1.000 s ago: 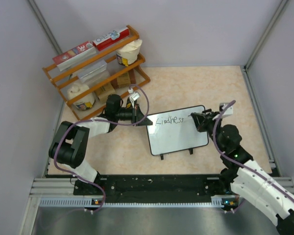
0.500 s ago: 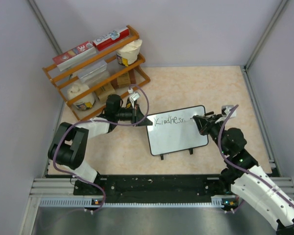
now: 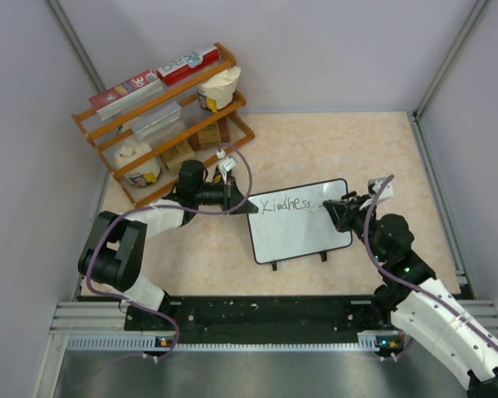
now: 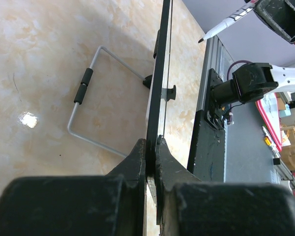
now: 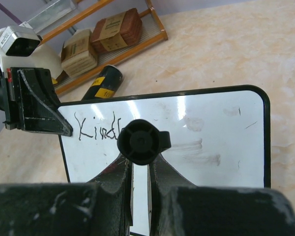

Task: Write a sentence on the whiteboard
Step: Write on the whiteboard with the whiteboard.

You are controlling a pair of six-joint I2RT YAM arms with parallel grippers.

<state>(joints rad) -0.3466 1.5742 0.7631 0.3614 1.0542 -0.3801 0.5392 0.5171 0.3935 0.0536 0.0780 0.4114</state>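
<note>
Two grips: left jaws clamped on whiteboard (image 3: 303,236) left edge; right jaws pinching marker (image 5: 140,141) by whiteboard top-right.

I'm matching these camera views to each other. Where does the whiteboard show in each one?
Top external: whiteboard at the centre of the picture.
Left wrist: whiteboard edge-on, running up the middle.
Right wrist: whiteboard face-on, across the middle.
Shared landmark: left gripper clamped on its edge.

The whiteboard (image 3: 303,236) is white, black-framed; the sentence (image 3: 286,205) black; the table (image 3: 315,149) beige, marbled.
</note>
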